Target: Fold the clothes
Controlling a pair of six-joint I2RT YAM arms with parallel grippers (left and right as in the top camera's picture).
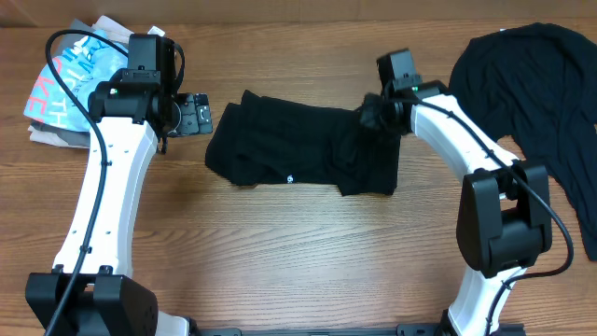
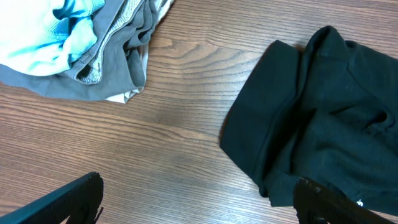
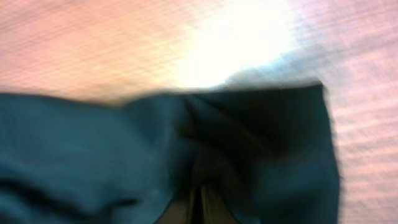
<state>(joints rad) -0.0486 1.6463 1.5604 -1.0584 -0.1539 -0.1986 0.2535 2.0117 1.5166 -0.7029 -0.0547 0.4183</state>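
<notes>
A black T-shirt (image 1: 289,147) lies partly folded in the middle of the table, a small white logo near its front edge. My right gripper (image 1: 373,116) is shut on the shirt's right edge, lifting a bunch of cloth; the blurred right wrist view shows the fingers (image 3: 200,205) pinched together in the black fabric (image 3: 93,149). My left gripper (image 1: 194,116) is open and empty just left of the shirt; in the left wrist view its fingers (image 2: 199,202) straddle bare wood, the shirt (image 2: 317,118) to the right.
A pile of light blue and grey clothes (image 1: 70,79) sits at the back left, seen also in the left wrist view (image 2: 74,43). Another black T-shirt (image 1: 541,89) lies spread at the back right. The table is brown wood (image 1: 280,243).
</notes>
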